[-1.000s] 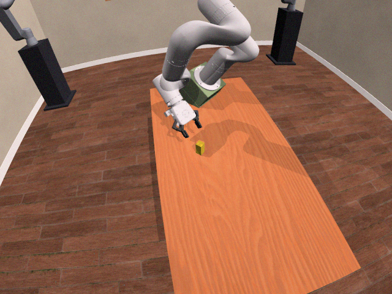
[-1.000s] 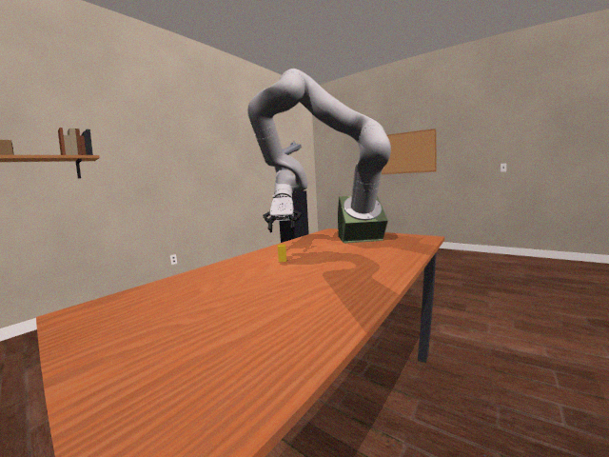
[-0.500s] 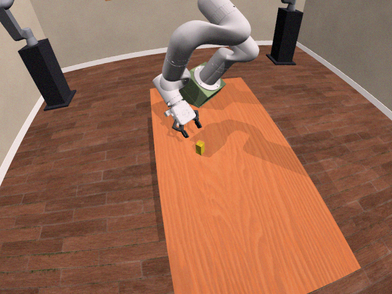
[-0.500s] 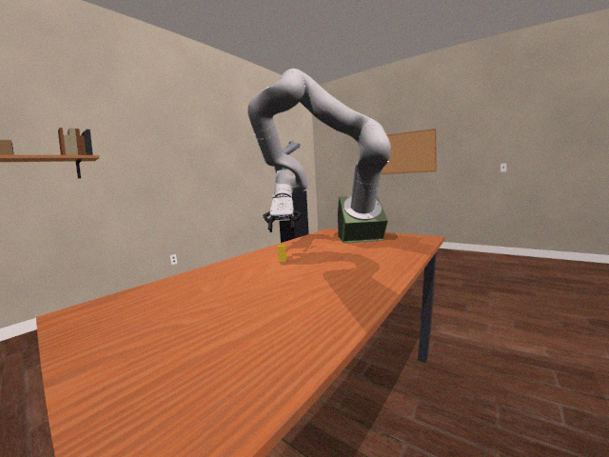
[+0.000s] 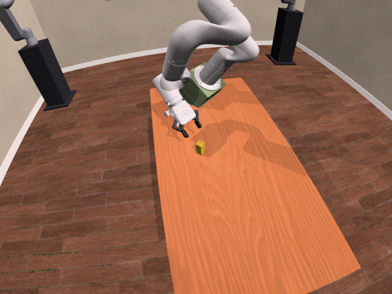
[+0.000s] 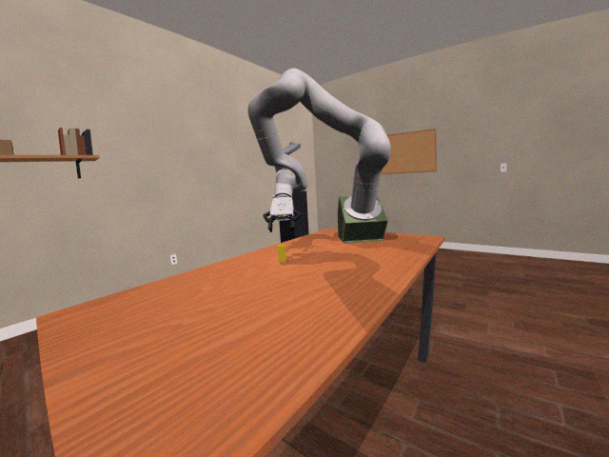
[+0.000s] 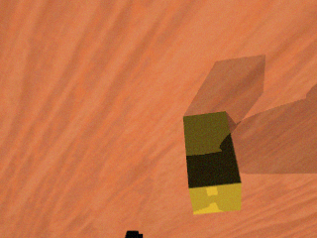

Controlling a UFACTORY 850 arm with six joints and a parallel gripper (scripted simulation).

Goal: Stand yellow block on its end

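The yellow block [image 5: 199, 147] stands upright on its end on the orange table, taller than it is wide. It also shows in the exterior view [image 6: 282, 252] and in the wrist view [image 7: 212, 161], where its top face is nearest the lens. My gripper [image 5: 189, 127] hangs open and empty above the table, up and to the robot-base side of the block, clear of it. In the exterior view the gripper [image 6: 281, 222] is well above the block. Nothing is between the fingers.
The green robot base [image 5: 202, 85] sits at the far end of the table. Black pedestals [image 5: 45, 74] stand on the floor at the left and at the far right [image 5: 285, 34]. The table's left edge is close to the gripper.
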